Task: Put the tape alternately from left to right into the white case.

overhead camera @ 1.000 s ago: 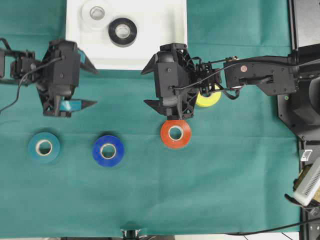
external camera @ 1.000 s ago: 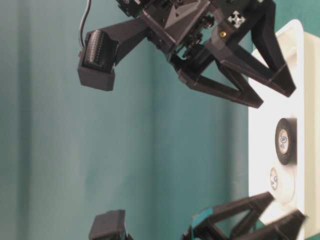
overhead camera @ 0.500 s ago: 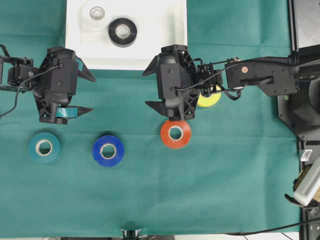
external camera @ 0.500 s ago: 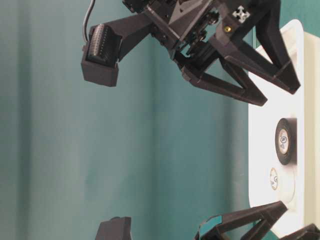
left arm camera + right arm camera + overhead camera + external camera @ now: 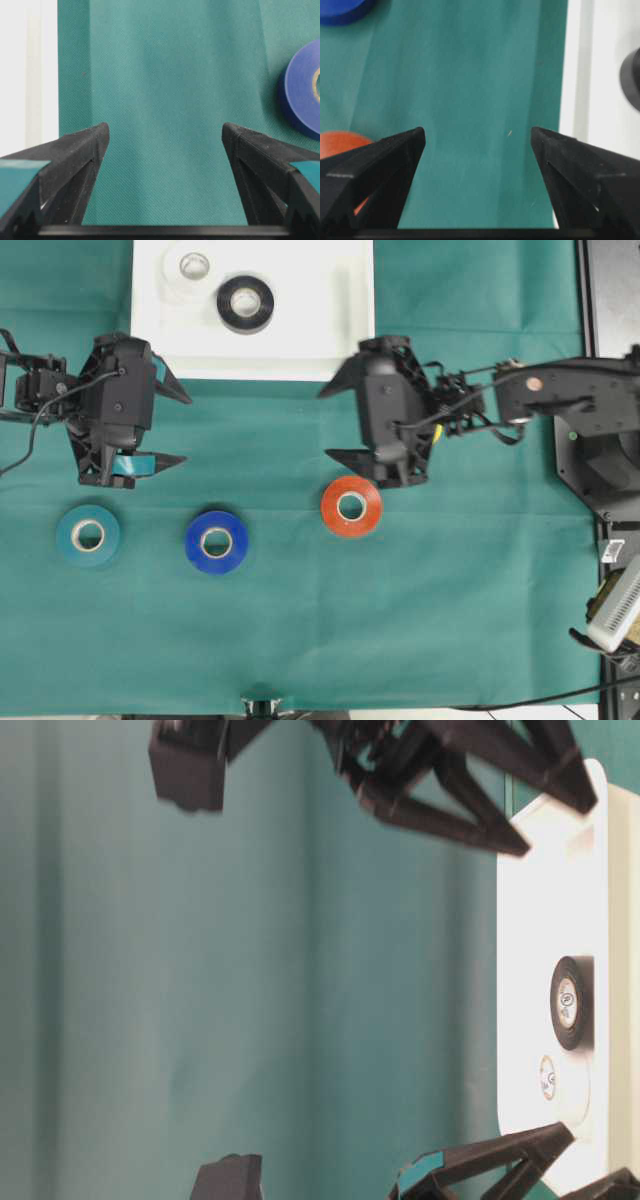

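The white case [image 5: 300, 340] lies at the back with a white tape roll [image 5: 193, 270] and a black roll [image 5: 245, 304] in it. On the green cloth lie a teal roll [image 5: 88, 534], a blue roll [image 5: 216, 541] and a red roll [image 5: 351, 507]. Only a sliver of a yellow roll [image 5: 437, 435] peeks out under the right arm. My left gripper [image 5: 180, 428] hovers open and empty behind the teal roll, in front of the case. My right gripper [image 5: 328, 424] is open and empty just behind the red roll [image 5: 340, 142], near the case's corner [image 5: 600, 75].
The green cloth [image 5: 450, 620] covers the table. Black equipment [image 5: 610, 290] and a stand stand along the right edge. The left wrist view shows the blue roll [image 5: 302, 95] at the right and the case edge [image 5: 25, 75] at the left.
My right gripper has moved to the right, away from over the red roll, and now covers most of the yellow roll. The left gripper shifted a little left, then stayed still.
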